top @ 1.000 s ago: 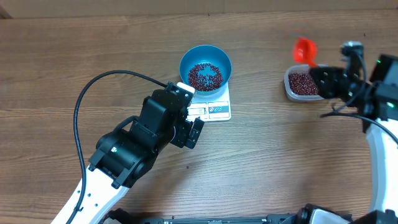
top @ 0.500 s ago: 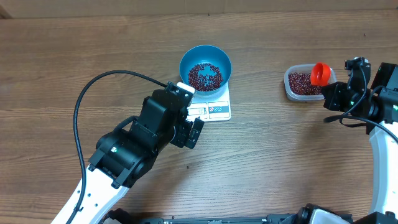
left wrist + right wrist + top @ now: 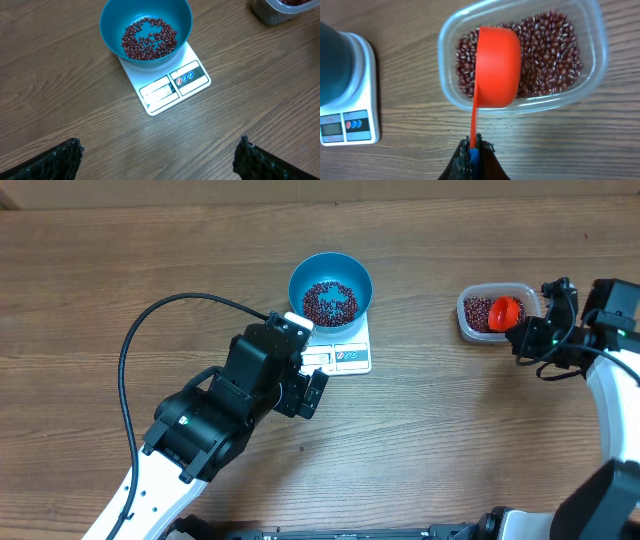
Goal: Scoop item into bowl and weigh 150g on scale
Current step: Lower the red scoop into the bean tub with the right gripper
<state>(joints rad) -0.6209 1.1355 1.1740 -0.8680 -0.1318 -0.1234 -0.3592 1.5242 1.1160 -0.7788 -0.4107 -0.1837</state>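
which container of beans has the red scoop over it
The clear tub: the scoop hangs over its beans. The blue bowl stands on the scale with no scoop near it.

On my left wrist camera, the blue bowl [image 3: 112, 22] sits on the white scale [image 3: 165, 87] with a thin layer of beans [image 3: 149, 39] inside. The display [image 3: 159, 92] and label panel [image 3: 189, 77] face me. My left end effector [image 3: 160, 160] hangs over the desk [image 3: 250, 90], its 2 fingers [image 3: 55, 162] spread wide. A clear tub [image 3: 272, 12] shows top right.
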